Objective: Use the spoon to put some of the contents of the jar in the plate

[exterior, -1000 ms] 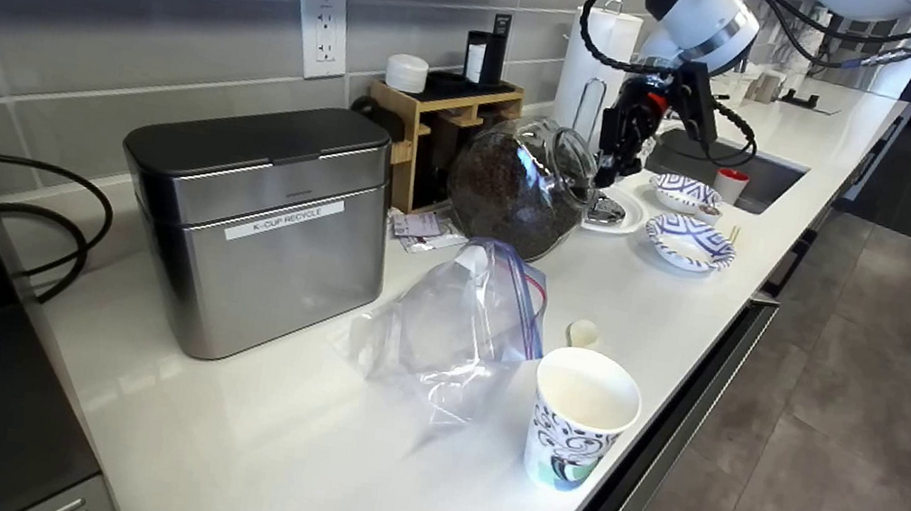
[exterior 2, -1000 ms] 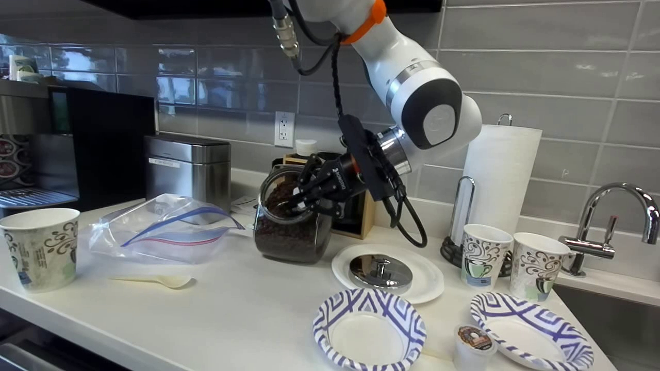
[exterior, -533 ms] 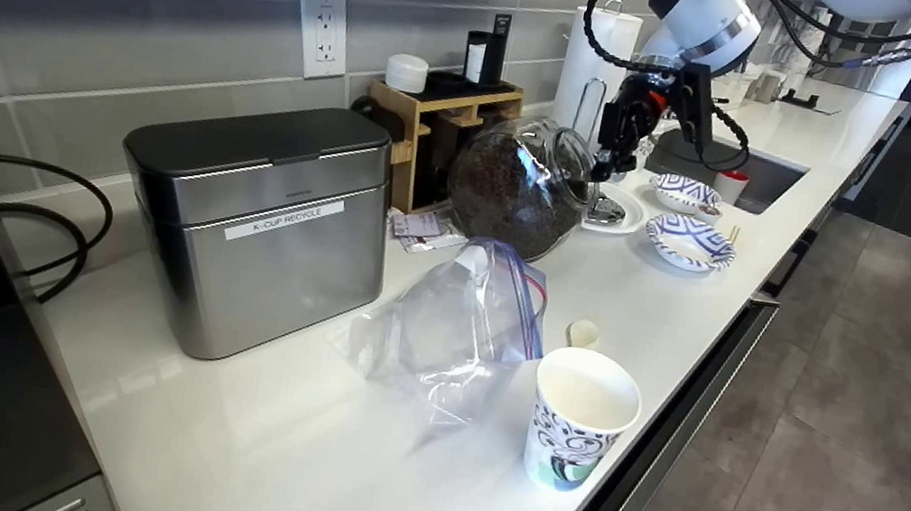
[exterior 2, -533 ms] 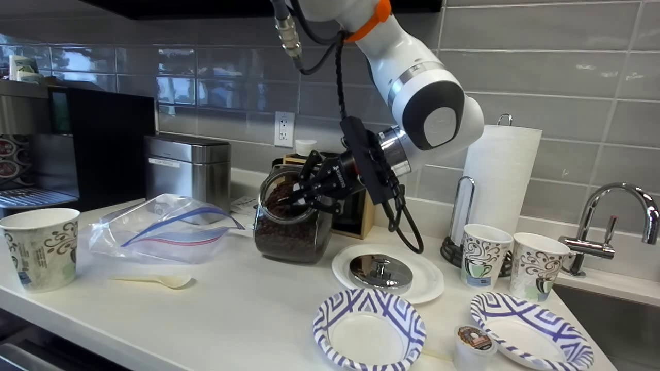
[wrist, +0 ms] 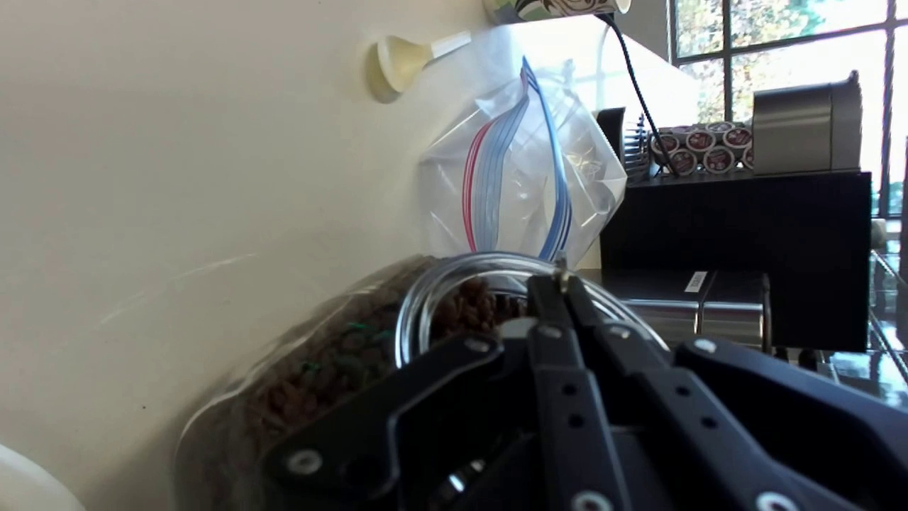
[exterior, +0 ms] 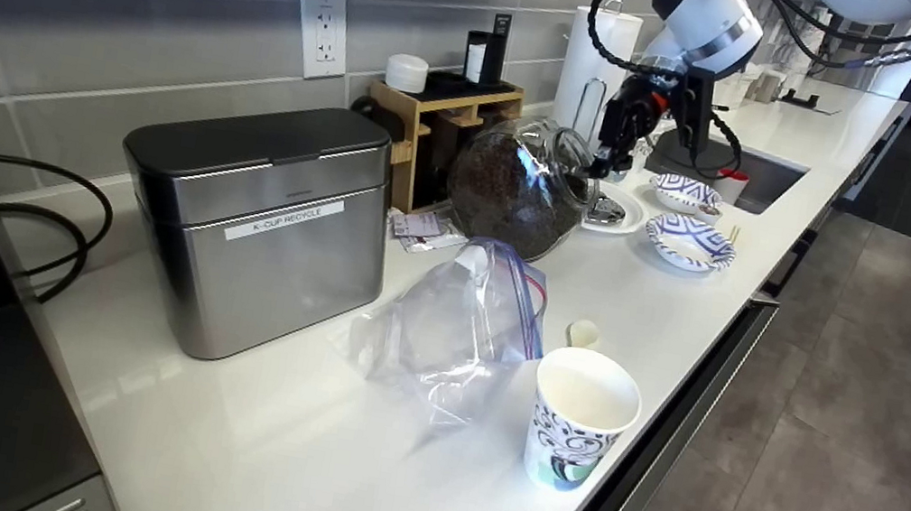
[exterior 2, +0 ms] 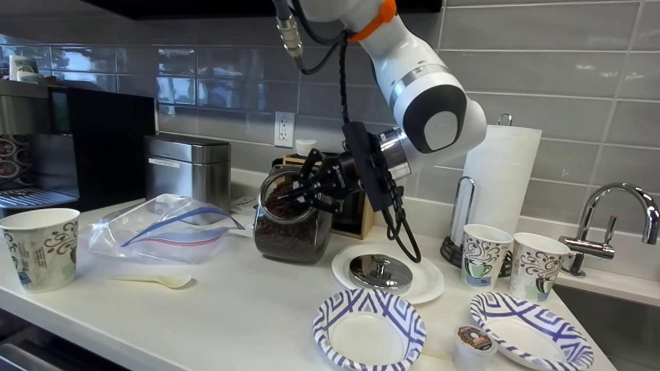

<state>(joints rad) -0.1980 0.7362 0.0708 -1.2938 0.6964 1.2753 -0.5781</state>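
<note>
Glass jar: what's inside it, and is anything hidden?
Dark brown bits show through the open mouth and clear wall of the glass jar. In the wrist view the gripper covers part of the mouth; anything buried deeper can't be seen.

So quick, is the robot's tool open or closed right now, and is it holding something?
Tool: closed, at the mouth of the jar; I can't tell whether it's pinching something thin.

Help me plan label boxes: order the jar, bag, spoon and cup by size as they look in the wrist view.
1. Jar, partly hidden, but also nearest
2. Bag
3. Spoon and cup, unranked: the frame cuts the cup off, and what shows looks much alike in size
</note>
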